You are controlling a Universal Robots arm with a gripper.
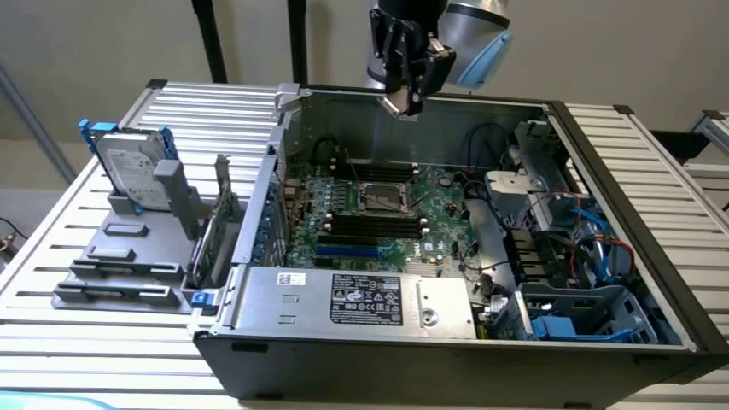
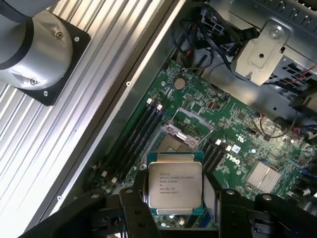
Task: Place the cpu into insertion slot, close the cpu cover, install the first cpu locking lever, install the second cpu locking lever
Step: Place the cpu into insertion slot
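Observation:
The cpu (image 2: 174,181), a flat square chip with a silvery printed top and green edges, sits between the black fingers (image 2: 133,203) of my gripper (image 2: 176,201), which is shut on its two sides. In the exterior view the gripper (image 1: 405,96) hangs high over the back wall of the open computer case, with the cpu (image 1: 399,104) at its tip. The insertion slot (image 1: 384,199) lies well below on the green motherboard, dark in the centre. It is seen just beyond the chip's far edge as a square socket (image 2: 178,144). The grey metal cpu cover (image 2: 182,131) stands at the slot's far side.
Black memory sticks (image 1: 362,226) flank the slot. A large labelled grey metal box (image 1: 353,299) fills the case's front. Cables and a blue-grey drive cage (image 1: 581,312) crowd the exterior view's right. A hard drive (image 1: 131,166) stands on a grey rack outside the case at the left.

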